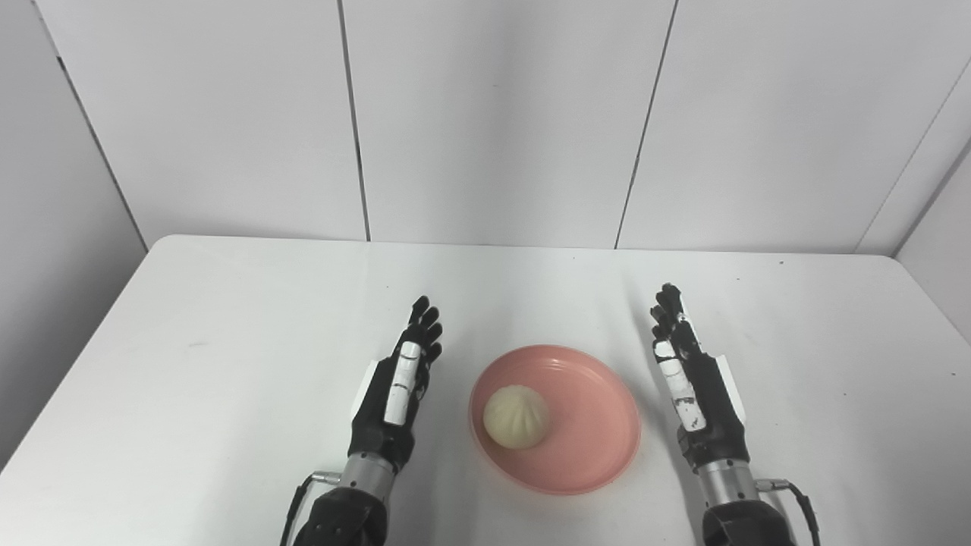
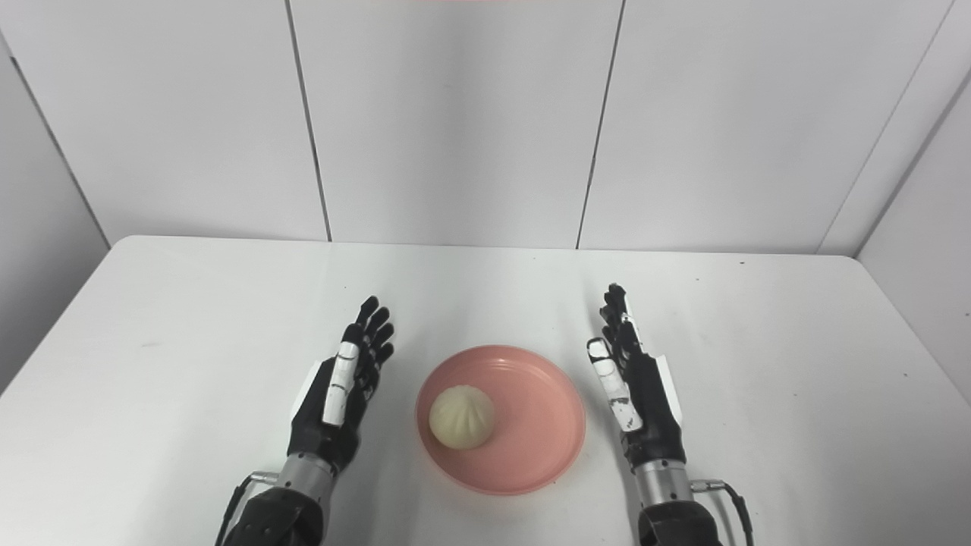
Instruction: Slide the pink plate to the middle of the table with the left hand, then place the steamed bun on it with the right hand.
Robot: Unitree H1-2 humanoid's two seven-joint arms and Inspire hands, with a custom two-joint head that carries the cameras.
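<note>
A pink plate (image 1: 599, 432) lies on the white table (image 1: 227, 318), near the front and about midway across. A pale steamed bun (image 1: 516, 416) rests on the plate's left part. My left hand (image 1: 400, 387) stands on edge just left of the plate, fingers straight and apart, holding nothing and not touching the plate. On the other side my right hand (image 1: 692, 379) is held the same way, open and empty, a small gap from the plate's right rim.
White wall panels (image 1: 493, 114) rise right behind the table's far edge. The table's left and right edges slope inward toward the back. A few small dark specks mark the tabletop on the right.
</note>
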